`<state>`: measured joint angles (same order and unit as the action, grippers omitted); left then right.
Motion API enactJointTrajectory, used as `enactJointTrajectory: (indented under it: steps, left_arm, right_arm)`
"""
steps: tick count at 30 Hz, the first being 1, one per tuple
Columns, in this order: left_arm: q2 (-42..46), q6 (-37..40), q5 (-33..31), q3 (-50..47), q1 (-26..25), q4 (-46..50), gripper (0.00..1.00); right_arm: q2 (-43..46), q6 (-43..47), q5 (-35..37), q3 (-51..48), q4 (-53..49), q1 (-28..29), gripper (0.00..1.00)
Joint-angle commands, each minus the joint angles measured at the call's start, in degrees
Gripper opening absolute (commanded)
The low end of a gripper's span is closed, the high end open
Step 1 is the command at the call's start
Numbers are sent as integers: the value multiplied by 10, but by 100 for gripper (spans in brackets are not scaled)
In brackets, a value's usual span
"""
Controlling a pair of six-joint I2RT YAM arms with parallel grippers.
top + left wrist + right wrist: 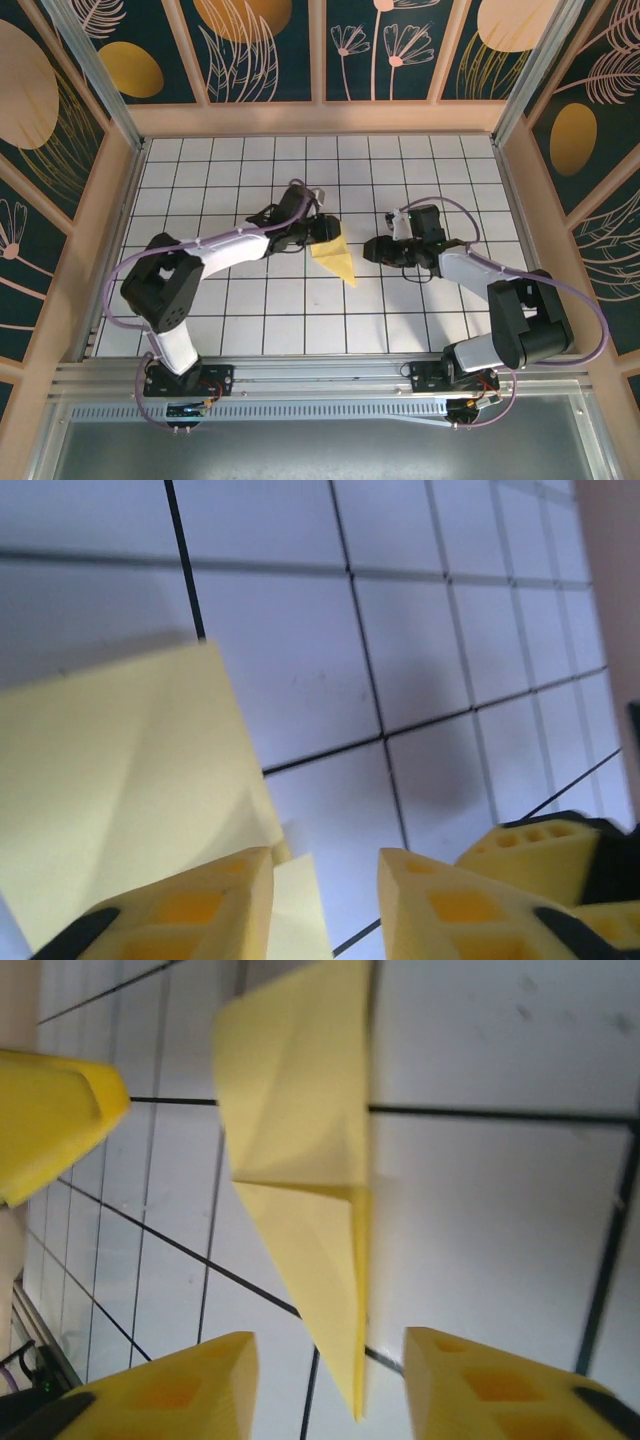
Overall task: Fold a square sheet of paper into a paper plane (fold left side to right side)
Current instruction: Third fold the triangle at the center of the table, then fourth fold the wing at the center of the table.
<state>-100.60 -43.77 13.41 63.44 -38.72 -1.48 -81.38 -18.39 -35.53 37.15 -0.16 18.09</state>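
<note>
Item: pale-yellow folded paper dart (337, 262), narrow, pointed, creased layered flaps, seemingly flat on white gridded table (260, 300). My left gripper (325, 880) and right gripper (328, 1345): fingers parted.

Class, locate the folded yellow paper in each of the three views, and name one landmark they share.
Top external: paper near the picture's centre.
Left wrist: lower left, large.
Right wrist: centre, running top to bottom, tip pointing down.
Shared landmark: the white, black-gridded table.
</note>
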Motion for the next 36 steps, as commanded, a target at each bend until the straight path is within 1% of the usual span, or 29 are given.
enactJointTrajectory:
  steps: [1, 3, 6, 10, 19, 23, 26, 28, 30, 36]
  left_arm:
    - [44, -8, -7, -38, 28, 0, 38]
    - [63, -21, -8, -67, 38, -19, 40]
    - [88, -43, -17, -113, 47, -47, 45]
    - [104, -67, -27, -148, 51, -71, 47]
    - [85, -77, -22, -156, 51, -84, 47]
    - [78, -76, -27, -154, 52, -84, 48]
    - [75, -76, -29, -154, 53, -84, 49]
    - [74, -75, -29, -154, 56, -84, 49]
    - [75, -75, -28, -155, 58, -85, 50]
    - [70, -81, -7, -158, 65, -113, 55]
  right_arm:
    - [-26, 43, -25, 4, 88, 1, 49]
    - [-48, 51, -27, 6, 108, 6, 49]
    - [-87, 66, -11, 18, 111, 20, 49]
    - [-132, 64, -16, 26, 129, 29, 43]
    - [-187, 60, -35, 44, 148, 45, 31]
    - [-187, 60, -38, 49, 147, 47, 23]
    - [-181, 63, -37, 52, 140, 47, 13]
    - [-175, 70, -32, 57, 123, 48, 5]
    - [-164, 74, -25, 57, 112, 46, 0]
    - [-129, 62, -30, 46, 111, 39, 0]
